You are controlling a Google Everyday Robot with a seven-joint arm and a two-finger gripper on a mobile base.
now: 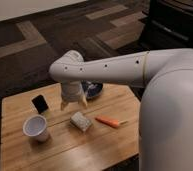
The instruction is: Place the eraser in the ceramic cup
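The eraser [40, 104] is a small black block standing on the wooden table [110, 145] at the left. The ceramic cup [36, 128] is white with a wide rim and stands in front of the eraser, near the table's left front. My gripper [73, 104] hangs from the white arm above the table's middle, to the right of the eraser and above the speckled block. Its fingers point down, slightly apart, and hold nothing.
A white-grey speckled block [81, 121] lies just below the gripper. An orange pen-like stick [109, 121] lies to its right. A dark blue bowl [92, 90] sits behind the gripper, partly hidden by the arm. The robot's white body fills the right side.
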